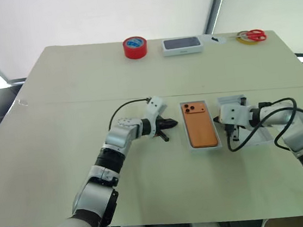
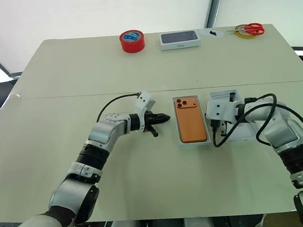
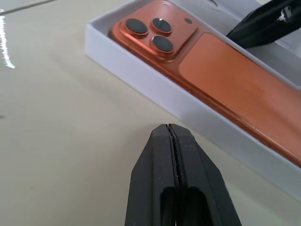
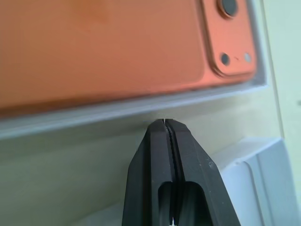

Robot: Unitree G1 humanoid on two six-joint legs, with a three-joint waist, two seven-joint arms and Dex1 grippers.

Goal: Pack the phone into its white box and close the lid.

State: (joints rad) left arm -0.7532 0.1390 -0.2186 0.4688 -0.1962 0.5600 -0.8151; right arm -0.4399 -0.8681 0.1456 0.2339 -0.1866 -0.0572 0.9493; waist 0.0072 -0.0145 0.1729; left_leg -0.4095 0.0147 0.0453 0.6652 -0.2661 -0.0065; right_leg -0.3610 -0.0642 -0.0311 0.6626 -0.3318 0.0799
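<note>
The orange phone (image 1: 200, 125) lies camera-side up inside the white box (image 1: 204, 148) at the table's middle. My left gripper (image 1: 171, 124) is shut and empty on the table just left of the box, its tip (image 3: 168, 128) a short way from the box wall (image 3: 155, 80). On the box's right side my right gripper (image 1: 217, 120) is shut with nothing in it, its tip (image 4: 164, 122) close to the box rim. The lid (image 1: 256, 136) lies open side up to the right of the box, partly hidden under my right wrist and its cable.
Along the far edge stand a red tape roll (image 1: 134, 47), a white box with a dark picture on top (image 1: 182, 45), and red-handled scissors (image 1: 253, 35) on a yellow ring. A seam crosses the table behind the box.
</note>
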